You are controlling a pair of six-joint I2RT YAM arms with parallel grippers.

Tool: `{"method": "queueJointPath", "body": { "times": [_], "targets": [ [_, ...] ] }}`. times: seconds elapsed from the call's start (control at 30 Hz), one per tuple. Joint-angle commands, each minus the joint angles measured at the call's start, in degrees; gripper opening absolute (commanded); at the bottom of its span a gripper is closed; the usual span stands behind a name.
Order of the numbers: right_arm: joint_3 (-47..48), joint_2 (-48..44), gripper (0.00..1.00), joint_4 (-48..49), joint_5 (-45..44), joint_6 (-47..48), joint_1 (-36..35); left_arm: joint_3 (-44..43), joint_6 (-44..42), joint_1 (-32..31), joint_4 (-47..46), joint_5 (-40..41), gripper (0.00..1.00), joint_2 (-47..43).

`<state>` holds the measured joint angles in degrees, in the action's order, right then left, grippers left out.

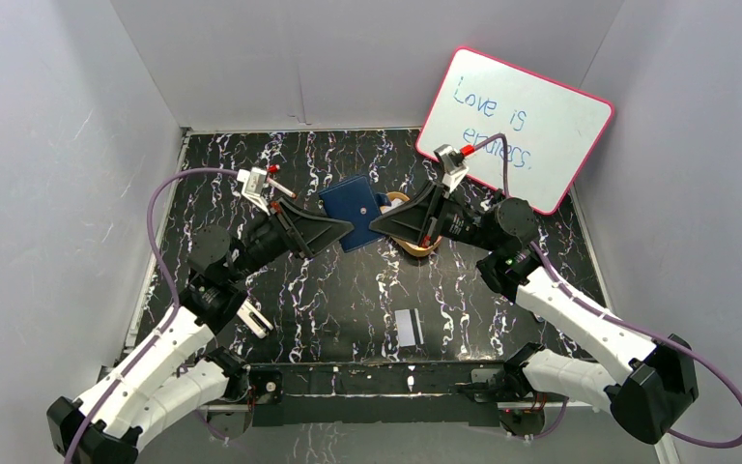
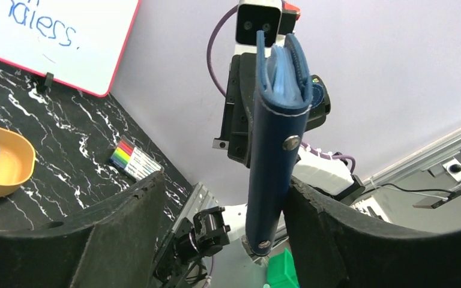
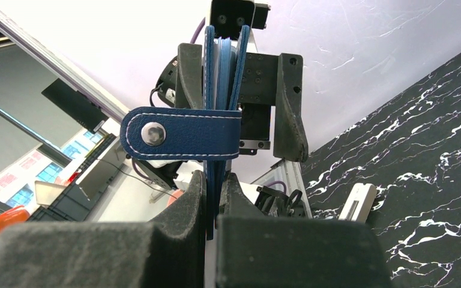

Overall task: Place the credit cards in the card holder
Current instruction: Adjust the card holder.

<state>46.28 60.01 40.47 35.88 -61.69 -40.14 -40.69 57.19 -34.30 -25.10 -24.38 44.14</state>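
Under the right wrist camera alone, card holder (image 3: pixel 183 133) shows clamped

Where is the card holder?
Top view: the card holder is mid-table, clamped in the right tool, inside the open left tool, beside the orange tin.

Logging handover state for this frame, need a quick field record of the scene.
card holder: folded, held off the table
right fingers: closed on its edge
left fingers: spread, holder between them
credit card: one flat on table, near edge, outside holder
orange tin: on table, partly hidden under right fingers
markers: pack on table near wall
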Motion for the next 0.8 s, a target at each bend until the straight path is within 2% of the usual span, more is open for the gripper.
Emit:
{"method": "queueJointPath", "body": {
  "times": [0.0,0.23,0.3,0.33,0.43,0.47,0.53,0.6,0.67,0.77],
  "targets": [
    [0.6,-0.6,0.00,3.7,-0.2,-0.3,-0.2,-1.9,1.7,0.0,-7.9,-0.3,0.61,1.7],
    [0.3,-0.1,0.00,3.0,0.2,0.2,-0.2,-2.8,2.6,0.1,-11.0,-3.1,0.20,4.0],
    [0.3,-0.1,0.00,2.5,0.5,0.4,-0.1,-2.8,2.5,0.0,-11.2,-3.3,0.04,4.2],
    [0.3,-0.1,0.00,2.3,0.6,0.4,-0.2,-2.8,2.6,0.0,-10.9,-3.3,0.00,4.2],
    [0.7,-0.1,0.00,0.8,1.4,1.4,-0.2,-2.2,2.5,0.0,-8.8,-1.5,0.00,3.3],
    [1.1,-0.3,0.09,-0.5,1.6,2.2,-0.2,-2.0,2.2,0.0,-7.5,-0.7,0.00,2.8],
    [2.5,-1.7,0.40,-6.6,0.9,5.7,-0.1,-2.3,1.0,0.0,-3.0,1.8,0.00,1.9],
    [4.8,-4.0,0.59,-15.7,-1.8,11.4,-0.2,-3.6,-0.9,0.0,3.6,4.5,0.00,1.0],
    [7.3,-6.7,0.67,-25.4,-5.0,17.1,-0.2,-5.1,-2.8,0.0,11.6,8.0,0.00,-0.1],
    [11.3,-9.3,0.70,-37.7,-10.2,26.2,-0.2,-6.3,-5.1,0.0,20.0,12.5,0.00,-1.2]
  ]
}}
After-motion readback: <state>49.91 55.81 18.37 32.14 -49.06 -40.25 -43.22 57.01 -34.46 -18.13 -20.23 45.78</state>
